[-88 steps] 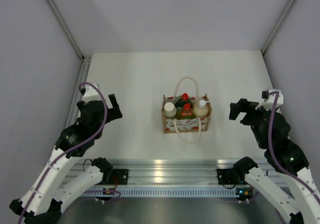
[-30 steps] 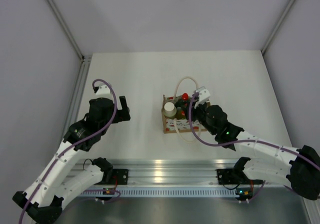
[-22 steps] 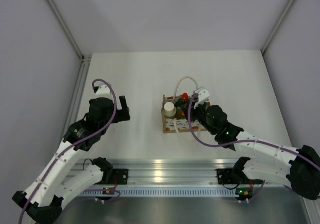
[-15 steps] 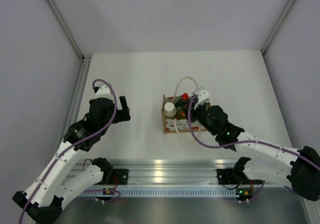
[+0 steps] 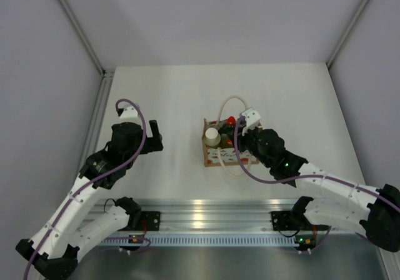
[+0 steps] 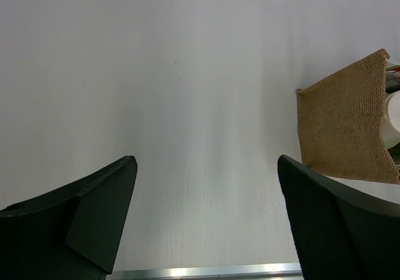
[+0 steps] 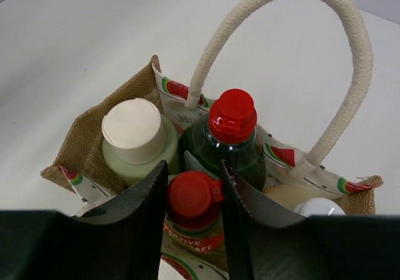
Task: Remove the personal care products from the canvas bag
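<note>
The canvas bag (image 5: pixel 215 157) stands mid-table with the personal care products upright inside it. In the right wrist view my right gripper (image 7: pixel 194 165) is shut on the red cap of the yellow bottle (image 7: pixel 192 194), one finger on each side of the cap. Behind it stands the dark green bottle (image 7: pixel 231 116), to the left the pale bottle with a white cap (image 7: pixel 133 131), and to the right the cream bottle (image 7: pixel 284 196). My left gripper (image 6: pixel 206 161) hangs open over bare table, left of the bag (image 6: pixel 344 124), with nothing between its fingers.
One rope handle (image 7: pixel 337 61) arches over the back of the bag, the other (image 5: pixel 237 169) lies toward the near side. A metal rail (image 5: pixel 206 208) runs along the table's near edge. Grey walls close in the table on three sides.
Since the earliest frame the right arm has swung in over the bag and its jaws have closed on the red cap. Over the last second it barely moves. The left arm holds still.
</note>
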`<state>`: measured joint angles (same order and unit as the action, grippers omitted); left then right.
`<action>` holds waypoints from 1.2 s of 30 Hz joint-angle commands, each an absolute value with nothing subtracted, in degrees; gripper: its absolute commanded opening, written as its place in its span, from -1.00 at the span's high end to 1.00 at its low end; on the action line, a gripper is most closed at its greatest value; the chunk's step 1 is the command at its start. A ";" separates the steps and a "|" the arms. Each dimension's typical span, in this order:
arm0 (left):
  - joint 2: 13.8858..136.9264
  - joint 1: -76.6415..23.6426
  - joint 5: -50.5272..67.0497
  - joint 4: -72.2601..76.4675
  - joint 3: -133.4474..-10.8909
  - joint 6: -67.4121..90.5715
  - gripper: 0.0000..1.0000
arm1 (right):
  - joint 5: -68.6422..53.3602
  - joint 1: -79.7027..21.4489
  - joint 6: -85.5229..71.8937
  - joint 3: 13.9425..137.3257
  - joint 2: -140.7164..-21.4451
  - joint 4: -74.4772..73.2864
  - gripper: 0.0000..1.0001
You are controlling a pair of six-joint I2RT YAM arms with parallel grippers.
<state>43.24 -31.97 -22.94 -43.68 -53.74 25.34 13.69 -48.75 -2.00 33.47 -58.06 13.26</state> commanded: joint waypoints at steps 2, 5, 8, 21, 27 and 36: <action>42.36 -32.08 -22.85 -40.69 -53.26 24.70 -0.97 | 16.70 -49.83 -0.62 40.25 -54.05 17.49 1.00; 42.36 -32.08 -22.85 -40.69 -53.26 24.70 -0.96 | 16.70 -49.83 -0.53 41.31 -53.26 16.88 1.00; 42.45 -32.08 -22.94 -40.69 -53.26 24.78 -0.96 | 17.49 -49.83 -0.53 42.80 -52.56 15.83 1.00; 42.45 -32.08 -23.20 -40.61 -53.26 24.79 -0.96 | 22.94 -49.75 2.81 53.70 -53.88 7.56 1.00; 42.45 -32.17 -23.12 -40.60 -53.26 24.87 -0.96 | 23.82 -49.22 4.04 59.05 -55.19 4.67 1.00; 42.19 -32.17 -23.03 -40.52 -53.26 24.87 -0.96 | 26.62 -46.76 3.17 71.00 -57.83 -6.84 1.00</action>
<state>43.24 -31.97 -22.96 -43.66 -53.71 25.36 23.05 -48.10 1.93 63.20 -58.50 -8.34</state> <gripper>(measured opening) 0.983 0.337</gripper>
